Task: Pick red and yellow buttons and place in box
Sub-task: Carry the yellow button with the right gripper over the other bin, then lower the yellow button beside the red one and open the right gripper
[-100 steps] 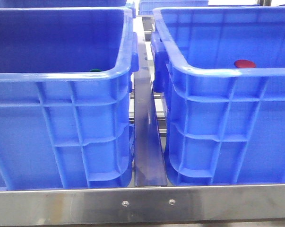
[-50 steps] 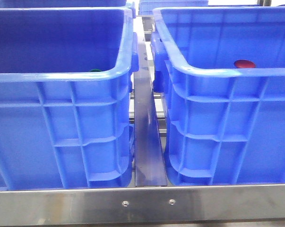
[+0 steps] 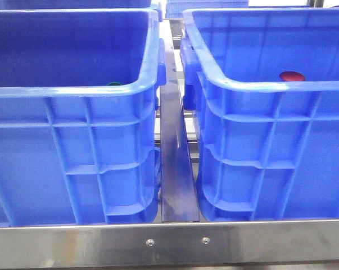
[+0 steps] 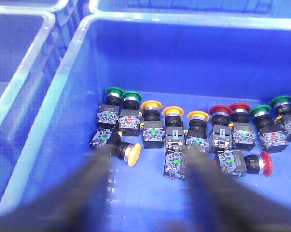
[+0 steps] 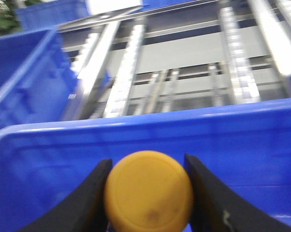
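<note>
My right gripper [image 5: 147,161] is shut on a yellow button [image 5: 148,191], whose round cap fills the space between the two dark fingers, in front of a blue box wall [image 5: 242,140]. In the left wrist view my left gripper [image 4: 149,154] hangs open and blurred above the floor of a blue box [image 4: 63,96] holding several buttons. A yellow button [image 4: 127,152] lies on its side by the left finger [image 4: 90,181]. Upright yellow buttons [image 4: 173,111] and red buttons [image 4: 220,110] stand in a row beyond. In the front view a red cap [image 3: 292,76] shows over the right box's rim; neither gripper is seen there.
Two tall blue crates, left [image 3: 73,140] and right [image 3: 270,140], stand side by side with a metal rail [image 3: 177,169] between them and a steel bar [image 3: 175,242] in front. Green-capped buttons [image 4: 114,91] sit among the others; a green cap [image 3: 113,84] peeks over the left crate's rim.
</note>
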### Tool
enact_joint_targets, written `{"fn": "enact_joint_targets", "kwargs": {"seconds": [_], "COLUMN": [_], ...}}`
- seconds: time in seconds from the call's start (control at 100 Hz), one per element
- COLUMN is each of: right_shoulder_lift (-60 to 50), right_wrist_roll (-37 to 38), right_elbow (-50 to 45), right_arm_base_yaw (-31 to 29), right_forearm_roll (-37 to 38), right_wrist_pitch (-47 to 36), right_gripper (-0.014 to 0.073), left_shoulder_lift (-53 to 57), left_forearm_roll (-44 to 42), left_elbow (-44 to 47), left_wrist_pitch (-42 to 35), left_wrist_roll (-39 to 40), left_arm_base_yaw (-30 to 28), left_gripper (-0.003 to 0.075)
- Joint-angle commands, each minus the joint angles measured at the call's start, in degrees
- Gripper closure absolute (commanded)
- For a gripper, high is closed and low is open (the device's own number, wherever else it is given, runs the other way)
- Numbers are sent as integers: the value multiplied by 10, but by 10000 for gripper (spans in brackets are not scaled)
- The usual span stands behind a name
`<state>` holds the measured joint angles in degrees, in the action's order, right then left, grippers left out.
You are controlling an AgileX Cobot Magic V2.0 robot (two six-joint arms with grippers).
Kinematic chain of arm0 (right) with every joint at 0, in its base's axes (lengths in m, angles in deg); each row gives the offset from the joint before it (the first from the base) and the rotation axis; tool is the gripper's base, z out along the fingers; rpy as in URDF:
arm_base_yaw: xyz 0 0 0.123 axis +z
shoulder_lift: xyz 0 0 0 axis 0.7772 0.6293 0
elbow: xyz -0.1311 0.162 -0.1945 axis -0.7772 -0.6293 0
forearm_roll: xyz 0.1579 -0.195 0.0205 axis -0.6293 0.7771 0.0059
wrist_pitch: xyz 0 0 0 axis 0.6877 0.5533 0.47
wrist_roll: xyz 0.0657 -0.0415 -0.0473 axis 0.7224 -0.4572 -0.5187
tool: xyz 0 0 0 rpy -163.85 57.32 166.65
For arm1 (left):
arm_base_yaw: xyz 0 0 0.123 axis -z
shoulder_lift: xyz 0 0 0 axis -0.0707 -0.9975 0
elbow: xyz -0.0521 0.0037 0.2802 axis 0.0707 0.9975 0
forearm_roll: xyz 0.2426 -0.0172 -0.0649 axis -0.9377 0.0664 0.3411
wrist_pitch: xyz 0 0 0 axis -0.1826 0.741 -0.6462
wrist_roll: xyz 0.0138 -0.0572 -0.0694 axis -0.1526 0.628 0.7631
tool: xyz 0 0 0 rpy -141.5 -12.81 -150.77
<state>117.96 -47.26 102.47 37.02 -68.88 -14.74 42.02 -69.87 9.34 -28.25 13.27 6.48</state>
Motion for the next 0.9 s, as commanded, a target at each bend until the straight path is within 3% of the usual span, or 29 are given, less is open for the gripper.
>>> {"fn": "enact_joint_targets", "kwargs": {"seconds": [0.0,0.04,0.12,0.19,0.89], "right_shoulder_lift": [6,18,53,85,333], "right_wrist_roll": [-57,-77,-141,-167,-193], "right_elbow": [19,19,19,23,165], "right_arm_base_yaw": [-3,-3,-3,-3,1], "right_forearm_roll": [-57,-80,-140,-140,-140], "right_wrist_pitch": [-37,-43,-38,-27,24], "right_gripper": [449,449,449,449,451], "left_shoulder_lift": [6,6,6,6,6], "left_forearm_roll": [-10,-10,-10,-10,-10], "left_elbow": [-14,-14,-14,-14,-14], "left_wrist_pitch": [-38,-37,-37,-38,-38], "left_wrist_roll": [7,7,7,7,7], "left_arm_base_yaw": [-1,-1,-1,-1,-1], "left_gripper": [682,739,739,739,739]}}
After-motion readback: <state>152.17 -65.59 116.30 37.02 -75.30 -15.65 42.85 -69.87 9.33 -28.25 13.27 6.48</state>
